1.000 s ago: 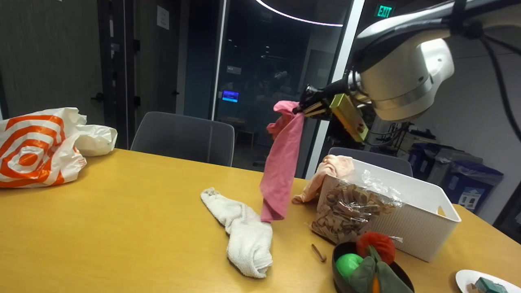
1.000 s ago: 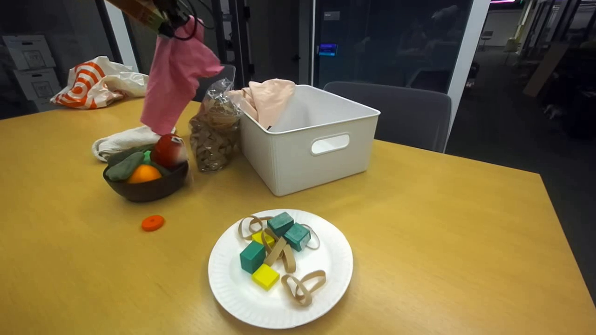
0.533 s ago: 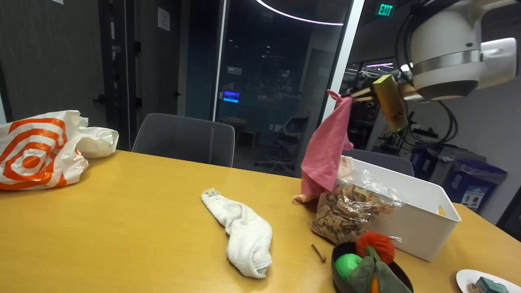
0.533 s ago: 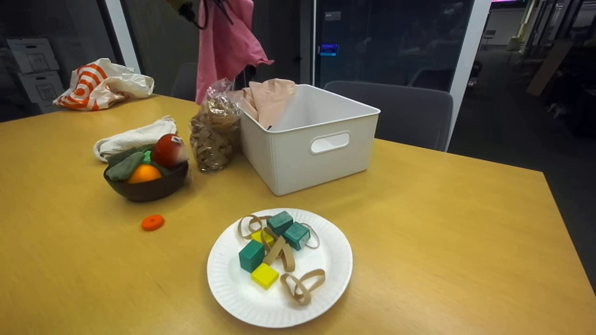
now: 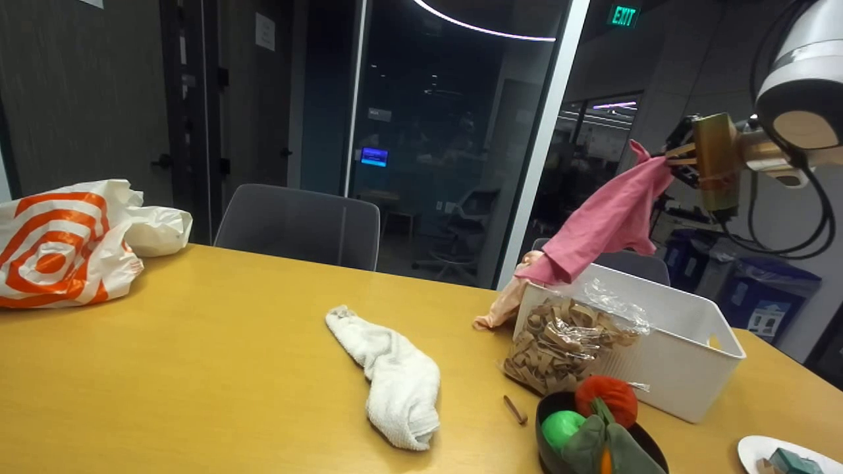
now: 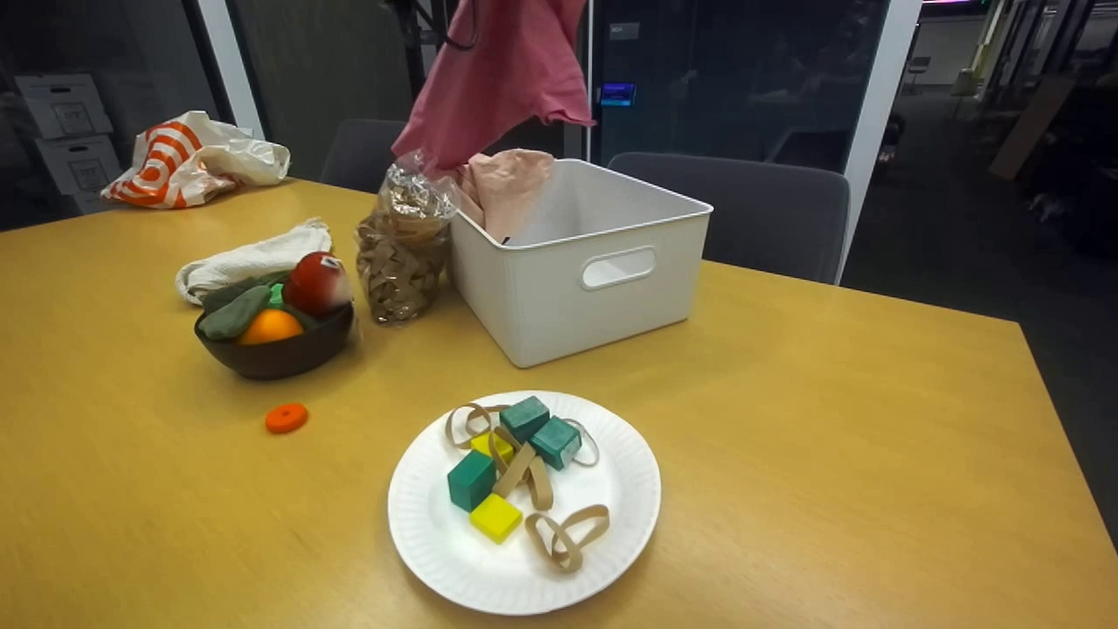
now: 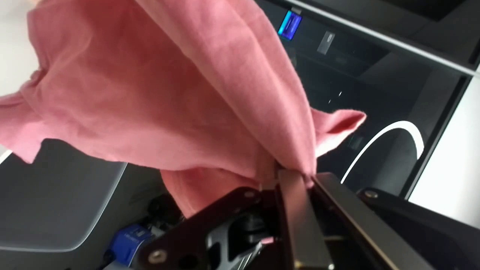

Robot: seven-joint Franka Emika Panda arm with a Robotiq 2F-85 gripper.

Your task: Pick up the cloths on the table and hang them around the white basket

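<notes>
Well below the end effector (image 7: 304,177), the surface (image 5: 217,368) spread wide. The white basket (image 6: 611,319) stood on it, lower than the end effector; whether squarely beneath, could not tell. The pink cloth (image 5: 602,220) hung aslant from the end effector, its low end near the peach cloth (image 6: 511,188), contact unclear. That peach cloth lay draped over the basket's rim, below the end effector. A clear bag of brown strips (image 5: 560,342) stood beside the same end, lower too (a likely snag, to my eye). The white cloth (image 5: 395,375) lay on the surface, well apart from the end effector, not yet hung. Smallest: the pinch itself, end effector clenched on a gather of pink cloth.

Judged the step in hand as hanging that piece. Doing it well called for a stretch of rim away from the bag, the fabric's middle lowered across it, as much falling inside as out, then a slow release once its weight rested, backing off upward lest the folds came along.
</notes>
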